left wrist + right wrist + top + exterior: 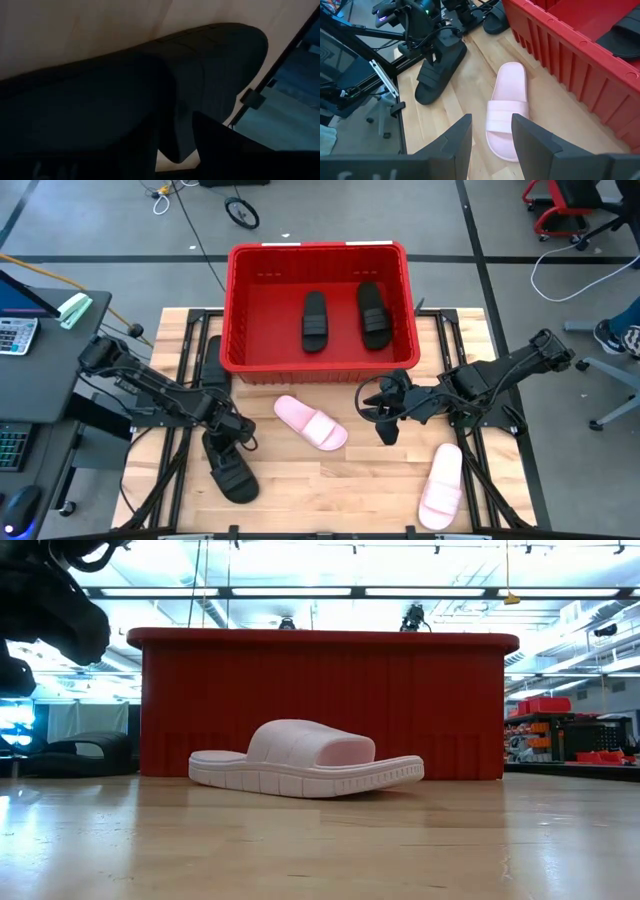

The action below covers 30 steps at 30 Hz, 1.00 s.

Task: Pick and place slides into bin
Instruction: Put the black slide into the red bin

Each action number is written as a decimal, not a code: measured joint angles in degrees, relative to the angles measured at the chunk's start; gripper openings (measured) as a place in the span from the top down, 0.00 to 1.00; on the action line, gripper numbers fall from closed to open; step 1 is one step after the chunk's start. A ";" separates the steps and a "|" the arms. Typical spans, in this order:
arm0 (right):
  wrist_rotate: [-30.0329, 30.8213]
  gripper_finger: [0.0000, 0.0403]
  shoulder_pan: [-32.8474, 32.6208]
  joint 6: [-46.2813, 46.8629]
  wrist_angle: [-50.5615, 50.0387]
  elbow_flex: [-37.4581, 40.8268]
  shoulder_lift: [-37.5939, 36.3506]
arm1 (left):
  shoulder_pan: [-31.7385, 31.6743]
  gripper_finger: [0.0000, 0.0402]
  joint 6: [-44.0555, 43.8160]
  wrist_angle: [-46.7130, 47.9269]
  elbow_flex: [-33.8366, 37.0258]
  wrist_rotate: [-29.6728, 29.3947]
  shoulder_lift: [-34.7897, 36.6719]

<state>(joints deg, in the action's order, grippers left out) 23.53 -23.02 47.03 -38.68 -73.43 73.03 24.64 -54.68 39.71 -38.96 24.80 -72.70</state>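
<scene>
— So where do the slides sit?

— Two matte black slides [345, 318] lie side by side on the smooth floor of the bin [236, 310], a red plastic basket with ribbed, slotted walls and a thick rim, standing at the far edge of the pale wooden bench [330, 480]. A pale pink slide [311, 422] with one wide strap lies on the bench just in front of the bin; a second pink slide [441, 486] rests near the front right corner. A black slide [229, 465] lies by the front left, and another black slide [213, 363] lies along the bin's left wall.

— And the arms?

— The left gripper [238, 430] is down on the front-left black slide. Its wrist view shows mostly dark rubber against the pale bench, with the strap between its jaws, though I cannot tell whether they actually pinch it. The right gripper [385, 412] hangs between bin and pink slides, jaws spread; its wrist view looks past them onto the first pink slide.

— Anything only the low view gives?

— The pink slide's grooved sole edge and its upturned toe, against the bin's ribbed red wall.
</scene>
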 joint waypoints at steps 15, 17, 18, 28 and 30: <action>-0.02 0.64 0.00 -0.33 0.00 -0.01 0.00 | 0.61 0.70 -0.02 -9.47 0.04 3.33 -5.77; -0.02 0.64 0.02 -0.33 -0.02 0.00 0.00 | 0.87 0.71 0.10 -11.35 0.04 3.28 -5.79; -0.02 0.64 0.00 -0.35 -0.02 -0.01 0.00 | 0.96 0.72 0.11 -12.01 0.04 3.30 -5.82; -0.02 0.64 0.00 -0.59 -0.04 0.00 0.00 | 1.64 0.88 0.01 -17.66 0.04 3.57 -5.86; -0.02 0.64 0.02 -0.66 -0.04 0.00 0.00 | 1.71 0.95 1.39 -19.12 0.04 3.76 -5.86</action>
<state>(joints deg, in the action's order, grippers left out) 23.51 -23.01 46.36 -38.72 -73.43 73.03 26.35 -53.29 20.59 -38.92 28.55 -78.56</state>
